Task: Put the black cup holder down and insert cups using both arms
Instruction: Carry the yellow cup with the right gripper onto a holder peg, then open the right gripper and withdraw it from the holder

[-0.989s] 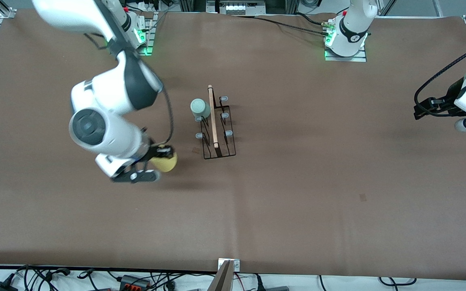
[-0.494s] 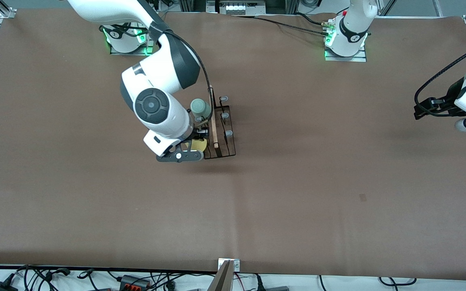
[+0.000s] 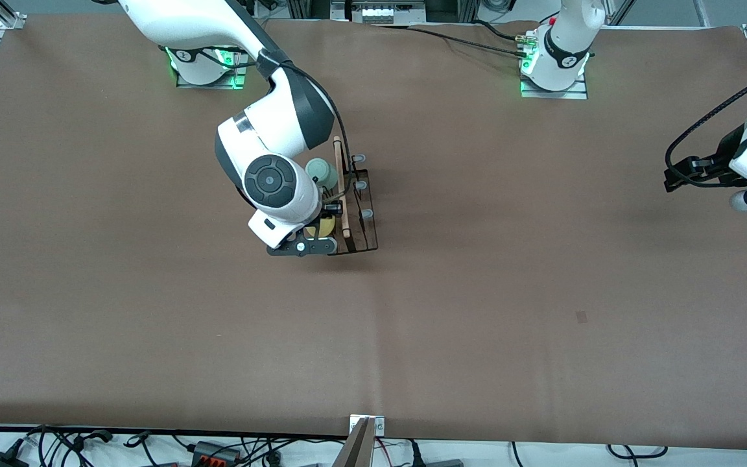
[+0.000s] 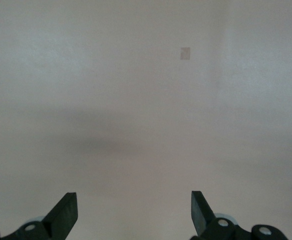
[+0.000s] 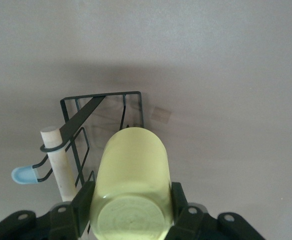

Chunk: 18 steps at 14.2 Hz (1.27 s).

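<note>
Front view, rack: the black cup holder [image 3: 350, 204] stands on the brown counter [image 3: 477, 292], its wooden rod handle [image 3: 341, 188] on top.
Front view, mint cup: the mint green cup [image 3: 321, 172] sits upturned on a peg at the rack's end farther from the front camera; the right arm's wrist cuts off its edge.
Front view, right hand: the right hand [image 3: 317, 227] is over the rack's nearer end, mostly hidden under its own wrist; only a sliver of the yellow cup [image 3: 325, 226] shows.
Front view, left hand: the left hand [image 3: 678, 174] hangs over the left arm's end of the counter, waiting.
Left wrist view: the left hand [image 4: 134, 212] has its fingers spread wide with nothing between them, above bare counter.
Right wrist view: the right hand [image 5: 132, 207] is clamped on the yellow cup [image 5: 132, 182], held over the rack [image 5: 98, 130]; probably a peg is inside it already, though the cup hides that spot. One blue-tipped peg [image 5: 26, 175] shows beside the handle.
</note>
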Each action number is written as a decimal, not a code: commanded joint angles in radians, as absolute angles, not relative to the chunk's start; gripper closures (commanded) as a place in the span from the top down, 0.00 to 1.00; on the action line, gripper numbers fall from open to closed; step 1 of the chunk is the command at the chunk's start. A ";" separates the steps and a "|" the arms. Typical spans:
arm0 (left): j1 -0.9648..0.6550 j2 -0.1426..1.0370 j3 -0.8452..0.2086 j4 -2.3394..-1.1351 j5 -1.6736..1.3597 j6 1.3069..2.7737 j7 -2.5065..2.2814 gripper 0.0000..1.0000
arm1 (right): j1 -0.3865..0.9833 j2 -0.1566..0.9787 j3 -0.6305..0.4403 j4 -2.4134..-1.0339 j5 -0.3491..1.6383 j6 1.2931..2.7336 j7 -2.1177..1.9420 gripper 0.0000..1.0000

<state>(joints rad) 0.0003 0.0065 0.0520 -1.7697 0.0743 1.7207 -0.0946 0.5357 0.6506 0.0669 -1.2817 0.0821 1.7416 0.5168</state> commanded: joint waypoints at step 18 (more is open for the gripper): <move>0.006 -0.003 0.051 -1.770 0.081 1.706 -0.097 1.00 | 0.231 0.454 0.023 -1.243 0.072 1.638 0.407 1.00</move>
